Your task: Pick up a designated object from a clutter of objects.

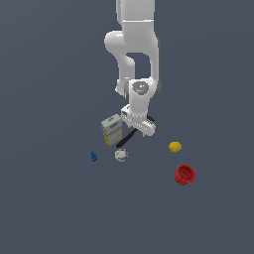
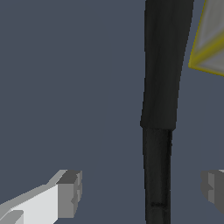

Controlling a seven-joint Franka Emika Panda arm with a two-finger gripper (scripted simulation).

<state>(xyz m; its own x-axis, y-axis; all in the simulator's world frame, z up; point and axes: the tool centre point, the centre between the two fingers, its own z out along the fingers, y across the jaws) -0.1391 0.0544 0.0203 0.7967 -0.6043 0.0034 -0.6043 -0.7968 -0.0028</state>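
My pincer [image 1: 138, 128] hangs low over the middle of the clutter, and its jaws stand apart: in the wrist view one finger [image 2: 68, 194] and the other sit on either side of the utensil [image 2: 159, 109] with grey floor showing between each pad and the black shaft. Nothing is clamped. I cannot tell from either view whether the fingertips reach the floor.

The utensil [image 1: 126, 139] lies flat, running from under my hand out toward 7 o'clock in the exterior view, its far end just beside the box [image 1: 112, 130]. From the wrist the wider part of it passes close to a yellow-edged corner of that box [image 2: 210, 43]; whether the two touch, I cannot tell.

Taking my pincer as the centre of the dial in the exterior view: the box stands at 9 o'clock, just beside me. The ball [image 1: 121, 155] is at 7 o'clock, near the utensil's end. The blue piece [image 1: 94, 157] lies farther out at 8 o'clock. The yellow lump [image 1: 174, 147] is at 4 o'clock, and the red cup [image 1: 185, 174] is farther at 4 to 5 o'clock, well apart from the rest.
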